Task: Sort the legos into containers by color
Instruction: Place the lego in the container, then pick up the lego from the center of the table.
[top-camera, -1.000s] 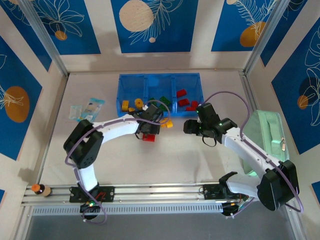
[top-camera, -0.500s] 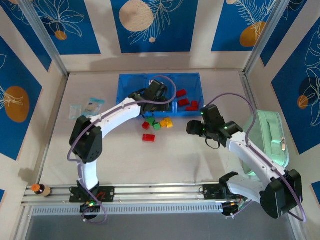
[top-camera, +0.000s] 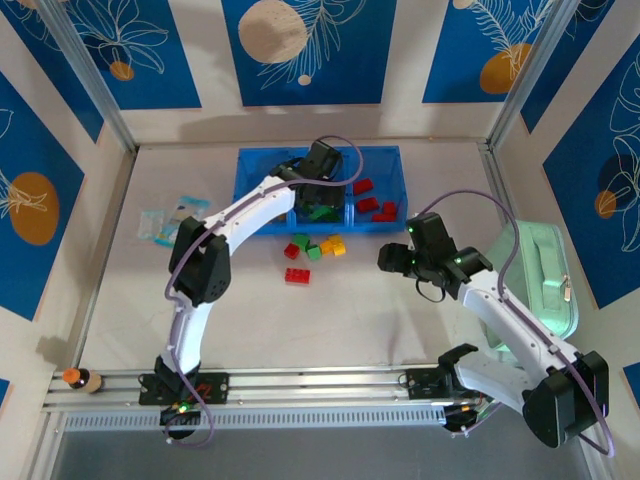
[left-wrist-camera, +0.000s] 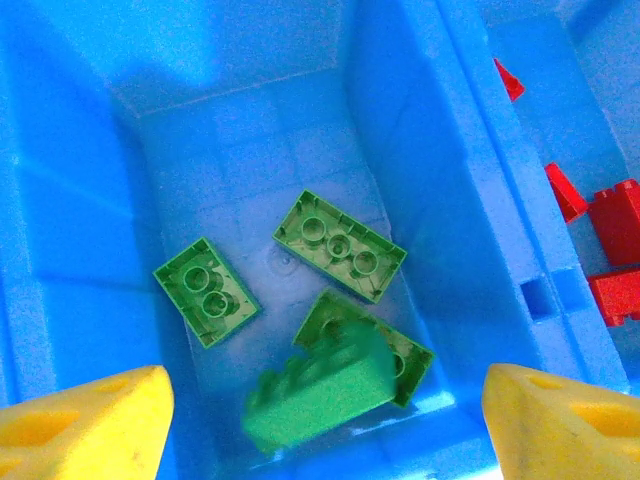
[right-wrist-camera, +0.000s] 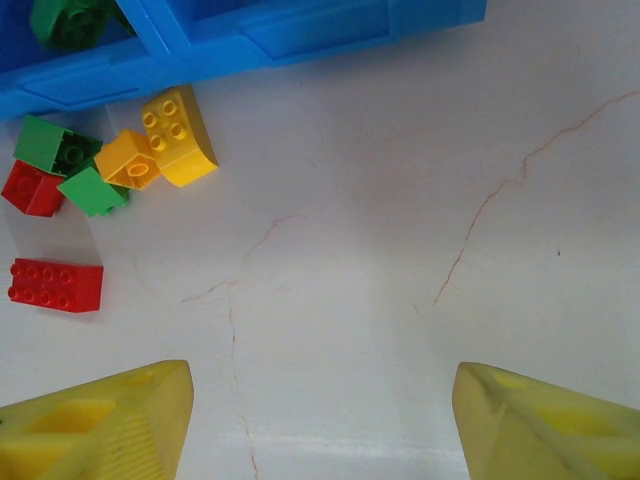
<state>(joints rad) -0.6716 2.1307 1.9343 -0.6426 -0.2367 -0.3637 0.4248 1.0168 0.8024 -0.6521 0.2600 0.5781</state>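
Observation:
The translucent blue tray (top-camera: 390, 156) stands at the back of the table. My left gripper (top-camera: 321, 203) hangs open over its middle compartment (left-wrist-camera: 240, 150). Three green legos (left-wrist-camera: 340, 245) lie flat in that compartment, and a fourth, blurred green lego (left-wrist-camera: 320, 392) sits on top of them between my fingers, touching neither. Red legos (top-camera: 368, 205) fill the right compartment. In front of the tray lie loose legos: a yellow one (right-wrist-camera: 178, 135), an orange one (right-wrist-camera: 128, 160), two green (right-wrist-camera: 92, 190), a red cube (right-wrist-camera: 30, 188) and a long red brick (right-wrist-camera: 55, 285). My right gripper (top-camera: 395, 258) is open and empty, to their right.
A mint-green zippered case (top-camera: 530, 270) lies at the right wall under my right arm. A pale blue packet (top-camera: 172, 217) lies left of the tray. A small bottle (top-camera: 75, 378) stands on the front rail at the left.
My left gripper went from the loose pile up to the tray's middle compartment, and a green lego has come out of it. My right gripper has drawn back a little to the right.

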